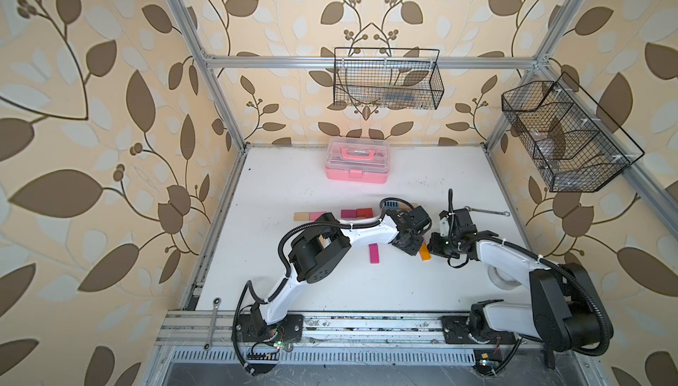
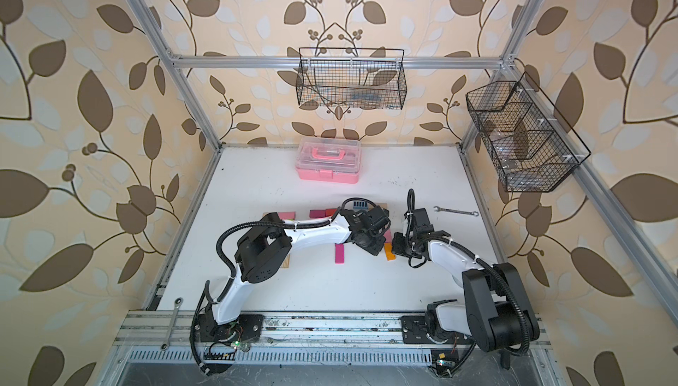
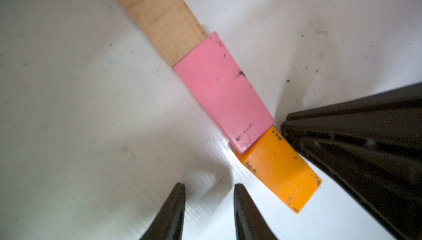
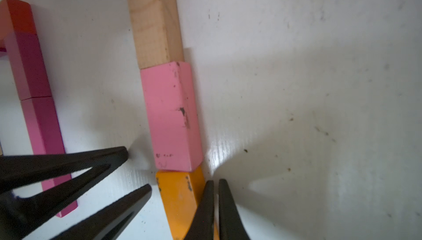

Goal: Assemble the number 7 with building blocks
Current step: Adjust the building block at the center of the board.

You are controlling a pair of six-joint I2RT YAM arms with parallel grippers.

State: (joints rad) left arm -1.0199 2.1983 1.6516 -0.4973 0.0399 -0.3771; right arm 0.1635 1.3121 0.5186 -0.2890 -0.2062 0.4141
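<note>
right gripper [image 4: 215, 181] fills the bottom of its wrist view, jaws pressed together with nothing between them, tips at the long side of the orange block [image 4: 180, 200] and seemingly touching it. left gripper [image 3: 209, 186] hangs at the other side of that block, jaws apart and empty, clear of it. orange block, light pink block [image 4: 170, 115] and wood block [image 4: 155, 22] lie flat end to end in one line near the middle of the table [image 1: 367, 292], the orange one turned slightly out of line. in both top views a row of blocks [image 1: 348, 213] runs parallel to the far edge, partly under the left arm, and a magenta block [image 1: 374, 254] ends another column of joined blocks beside the line. pink case [image 1: 356, 165] sits at the far edge, wrench [image 1: 486, 211] near the right edge.
</note>
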